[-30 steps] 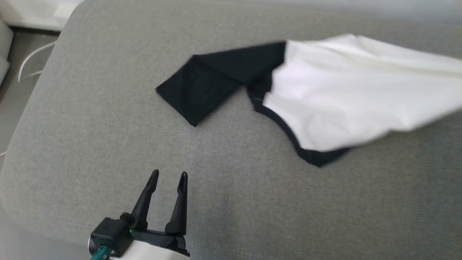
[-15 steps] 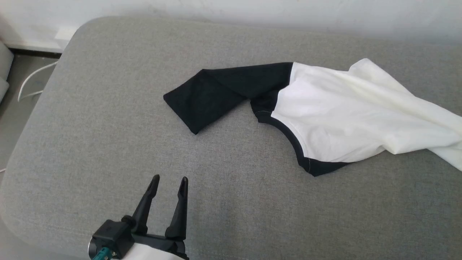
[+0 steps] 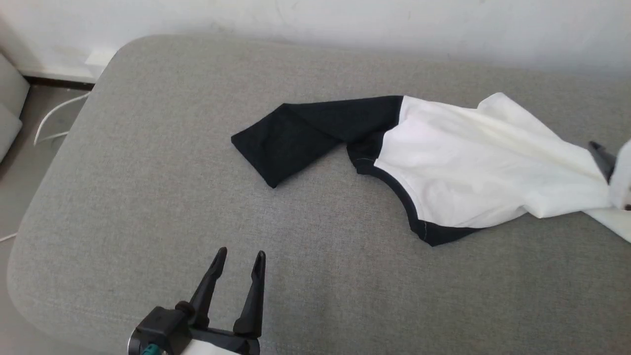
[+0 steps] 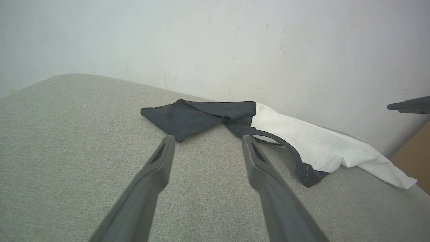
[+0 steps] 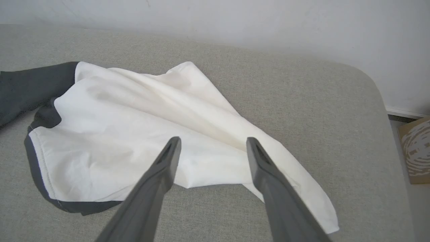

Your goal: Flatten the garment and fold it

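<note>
Shirt (image 3: 473, 167) rumpled on the grey cushion (image 3: 148, 172), both pincers empty

It lies across the cushion's right half. The black sleeve (image 3: 296, 133) is folded over itself and points left, and the neck trim faces the near edge. The left pincer (image 3: 241, 252) hovers wide open by the front edge, well apart from the shirt, gripping nothing. The right pincer (image 5: 213, 140) is spread wide over the white body's right end, with nothing between its fingers.
</note>
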### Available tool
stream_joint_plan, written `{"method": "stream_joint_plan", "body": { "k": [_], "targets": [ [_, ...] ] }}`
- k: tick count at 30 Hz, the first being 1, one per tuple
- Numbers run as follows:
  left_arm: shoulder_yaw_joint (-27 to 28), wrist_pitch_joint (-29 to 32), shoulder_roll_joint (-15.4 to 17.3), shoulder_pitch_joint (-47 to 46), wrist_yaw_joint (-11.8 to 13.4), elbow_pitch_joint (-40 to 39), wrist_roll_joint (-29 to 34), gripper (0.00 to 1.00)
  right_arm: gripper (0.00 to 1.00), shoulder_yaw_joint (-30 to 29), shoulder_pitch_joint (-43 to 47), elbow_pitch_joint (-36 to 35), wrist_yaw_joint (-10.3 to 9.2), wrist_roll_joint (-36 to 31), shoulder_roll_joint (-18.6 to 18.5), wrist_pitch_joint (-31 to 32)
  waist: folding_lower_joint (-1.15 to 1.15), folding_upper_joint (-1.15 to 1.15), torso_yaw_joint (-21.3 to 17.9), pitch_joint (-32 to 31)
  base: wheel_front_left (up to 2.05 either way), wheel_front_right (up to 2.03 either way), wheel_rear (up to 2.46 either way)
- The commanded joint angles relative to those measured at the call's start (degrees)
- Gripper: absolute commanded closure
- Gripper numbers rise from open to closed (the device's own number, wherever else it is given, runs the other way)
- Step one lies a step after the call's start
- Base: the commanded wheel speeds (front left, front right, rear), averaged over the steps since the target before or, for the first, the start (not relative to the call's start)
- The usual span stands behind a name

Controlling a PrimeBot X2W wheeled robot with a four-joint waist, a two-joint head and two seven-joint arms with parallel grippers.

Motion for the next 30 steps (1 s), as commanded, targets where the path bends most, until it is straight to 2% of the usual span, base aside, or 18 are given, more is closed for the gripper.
{"method": "stream_joint_plan", "body": {
  "k": [1,10,21,22,24,30],
  "targets": [
    [-0.17,0.03,0.44,0.44,0.29,-0.31,0.27,0.00,0.00,0.47,-0.87,0.81,-0.04,-0.52,0.37,0.16,0.00,0.00,0.68,0.73,0.00,0.00,0.00],
    [-1.98,-0.08,0.53,-1.90,-0.23,-0.64,0.03,0.00,0.00,3.97,-6.10,10.54,-0.04,-4.17,2.56,1.91,0.00,0.00,4.30,5.73,0.00,0.00,0.00],
    [-3.70,-0.67,0.58,-4.29,-0.82,1.25,-0.92,0.00,0.00,8.19,-8.10,18.68,-0.04,-7.07,0.50,-2.51,0.00,0.00,8.11,9.48,0.00,0.00,0.00],
    [-3.79,-0.72,0.60,-4.38,-0.84,1.41,-0.96,0.00,0.30,8.40,-7.93,19.37,-0.04,-6.97,0.49,-2.44,0.00,0.00,8.20,9.53,0.00,0.00,0.00],
    [-3.85,-0.83,0.59,-4.54,-0.83,1.65,-1.02,0.00,1.00,8.49,-7.95,20.12,-0.04,-6.69,0.43,-3.11,0.00,0.00,8.18,9.60,0.00,0.00,0.00],
    [-3.72,-0.97,1.04,-4.59,-0.35,1.83,-0.74,0.00,1.00,10.65,-11.45,18.63,-0.04,-4.38,-0.69,-6.10,0.00,0.00,6.89,8.78,0.00,0.00,0.00]
  ]
}}
